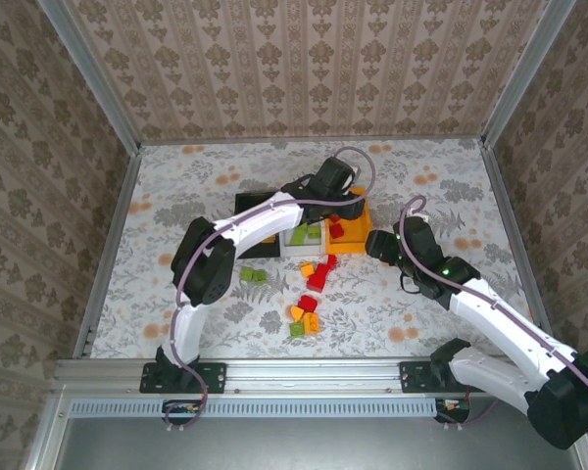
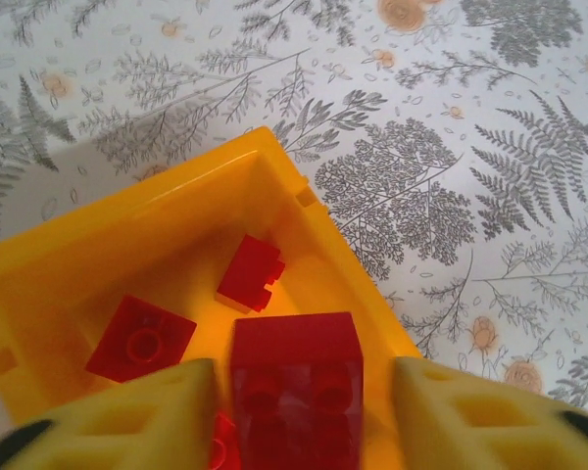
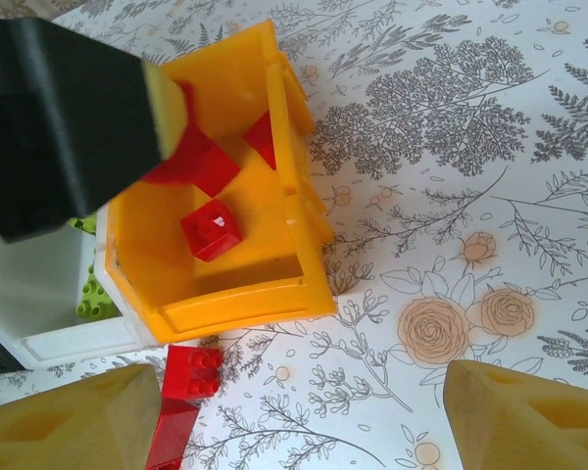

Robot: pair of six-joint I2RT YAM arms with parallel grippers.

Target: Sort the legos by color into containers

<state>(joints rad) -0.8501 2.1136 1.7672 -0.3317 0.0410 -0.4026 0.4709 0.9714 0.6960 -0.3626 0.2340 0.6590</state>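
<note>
My left gripper hangs over the orange container, jaws open. A red lego sits between its fingers with a gap at each side. Three more red legos lie on the floor of that bin. From above, the left gripper is over the orange bin, with the white bin and the black bin to its left. My right gripper is open above bare table just right of the orange bin. Two red legos lie beside its left finger.
Loose legos lie in front of the bins: red ones, orange and green ones, and two green ones. A green lego rests in the white bin. Metal rails and patterned walls surround the table.
</note>
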